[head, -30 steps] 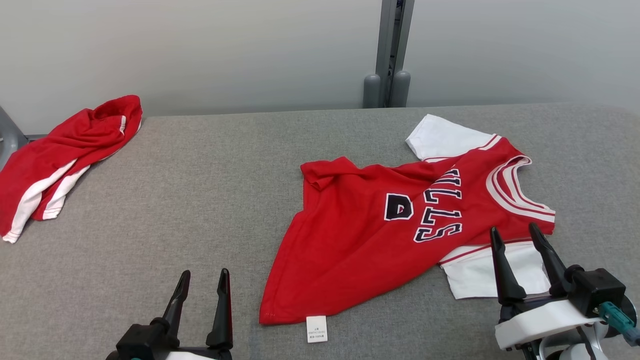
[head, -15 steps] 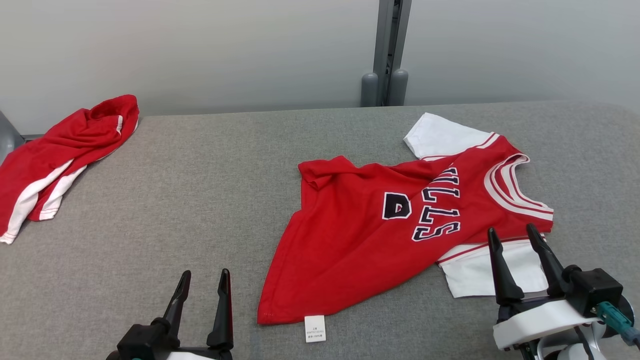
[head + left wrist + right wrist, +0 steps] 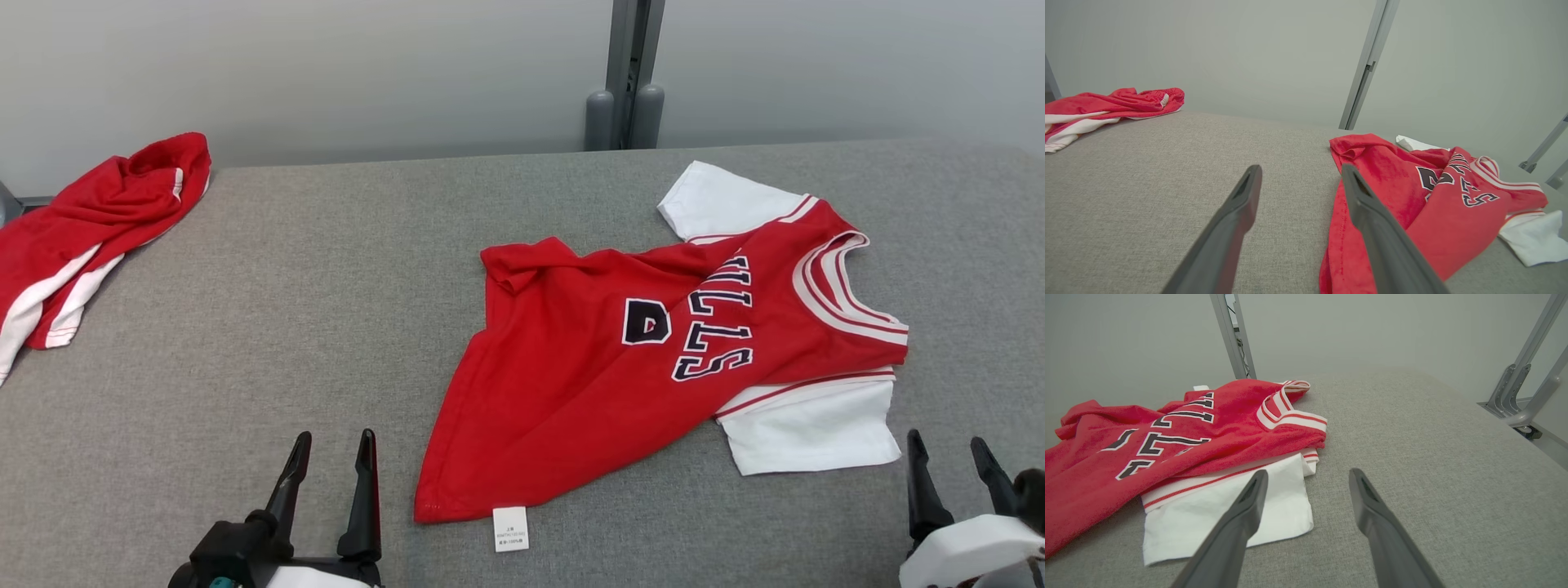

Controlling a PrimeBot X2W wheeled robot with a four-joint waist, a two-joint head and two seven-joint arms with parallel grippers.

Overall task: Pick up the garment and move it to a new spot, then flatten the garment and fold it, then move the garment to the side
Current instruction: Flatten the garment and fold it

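"How did the grippers stand?"

"The left gripper [image 3: 335, 435] was spread wide and empty over the grey table [image 3: 326, 286], just left of the jersey [image 3: 620, 367] hem. The right gripper [image 3: 944, 438] was spread too, holding nothing, near the white sleeve [image 3: 808, 433]."

"And the jersey?"

"It lay rumpled on the table's right half, lettering up, collar rightward, with a white label [image 3: 510, 528] at its hem. A second red garment [image 3: 90, 220] lay well apart, far left."

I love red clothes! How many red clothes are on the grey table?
2. A red jersey with white sleeves and dark letters lies spread right of centre; a crumpled red garment with white stripes lies at the far left edge.
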